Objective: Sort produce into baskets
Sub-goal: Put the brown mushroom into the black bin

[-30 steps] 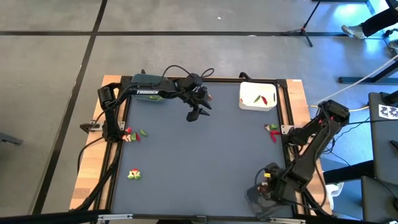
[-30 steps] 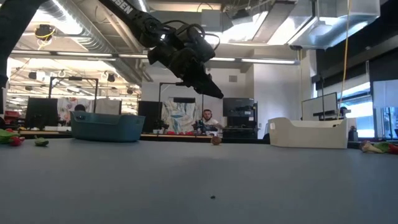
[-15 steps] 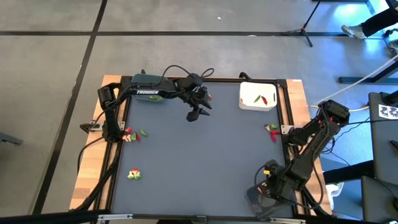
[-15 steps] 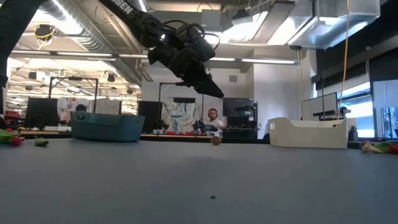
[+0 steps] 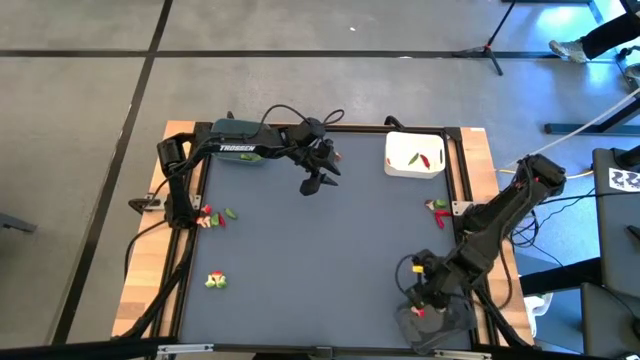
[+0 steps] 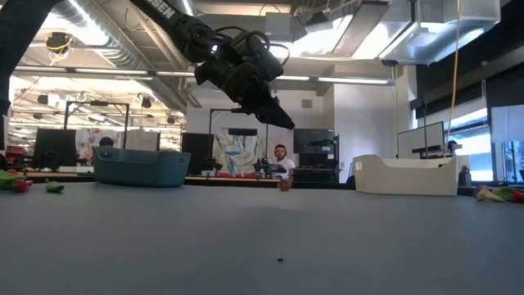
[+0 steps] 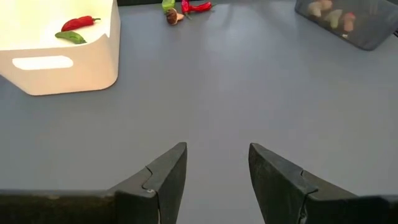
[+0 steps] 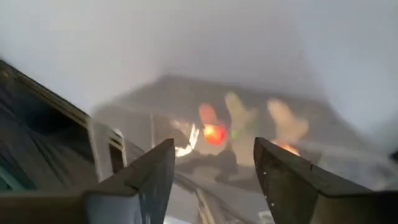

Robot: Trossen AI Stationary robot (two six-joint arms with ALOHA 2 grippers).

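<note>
Right wrist view: right pincer [image 8: 211, 165] wide, empty, above dark grey tray [image 8: 249, 124]; descending risks striking rim, scattering produce.

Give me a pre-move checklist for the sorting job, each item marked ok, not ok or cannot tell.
1. Left gripper open and empty, raised above the mat: ok.
2. Right gripper open with nothing between the fingers, over the dark grey tray: ok.
3. White tub upright at the far edge, holding a red and a green piece: ok.
4. Blue-grey tub upright: ok; its contents: cannot tell.
5. All produce sorted: not ok; loose pieces lie at the left edge, near the left front and at the right edge.
6. Mat between the arms free of obstacles: ok.
</note>
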